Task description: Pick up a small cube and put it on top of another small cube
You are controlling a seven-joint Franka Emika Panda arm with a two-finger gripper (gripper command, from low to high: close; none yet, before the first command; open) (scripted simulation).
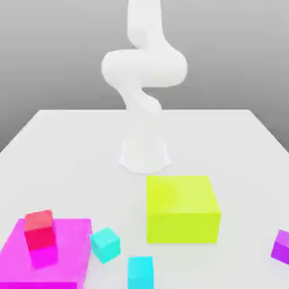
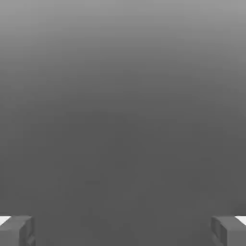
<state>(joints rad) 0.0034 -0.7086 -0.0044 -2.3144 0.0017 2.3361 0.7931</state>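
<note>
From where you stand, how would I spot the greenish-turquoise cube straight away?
Find the big flat magenta block at the exterior view's left. Just right of it sits a small turquoise cube, turned cornerwise. Its neighbour, the bluer cube, sits squarer to the view.

Small cube (image 1: pixel 140 273): bright cyan, bluer shade, plain, sat at the exterior view's near edge, partly cut off by the frame. Another small cube (image 1: pixel 105 245): turquoise, greener (close call on shade), was whole in view, turned corner-on, just beside the first but apart, farther back toward the exterior view's left. Neither was stacked.
</note>
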